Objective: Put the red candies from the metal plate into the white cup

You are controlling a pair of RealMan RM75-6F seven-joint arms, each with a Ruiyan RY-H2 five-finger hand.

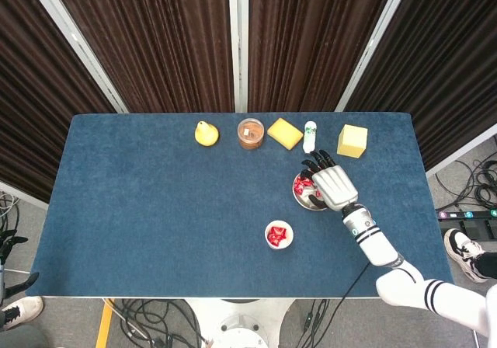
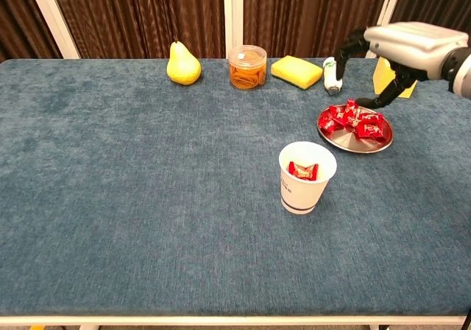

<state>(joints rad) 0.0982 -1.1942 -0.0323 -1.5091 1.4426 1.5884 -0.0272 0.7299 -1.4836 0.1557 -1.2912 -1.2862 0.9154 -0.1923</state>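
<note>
Hovering right hand (image 2: 401, 46), metal plate (image 2: 355, 140), red candies (image 2: 358, 121)

One cup (image 2: 307, 177) stands near the middle of the surface (image 2: 132, 197), with at least one candy (image 2: 302, 170) inside — the exact number there cannot be told. One plate (image 2: 354, 139) carries a heap of several candies (image 2: 357, 121), too bunched to count. Along the far edge: one pear (image 2: 183, 63), one jar (image 2: 246, 66), one sponge (image 2: 296, 71), one small bottle (image 2: 331, 75) and one yellow block (image 1: 352, 140). Two hands show.
</note>
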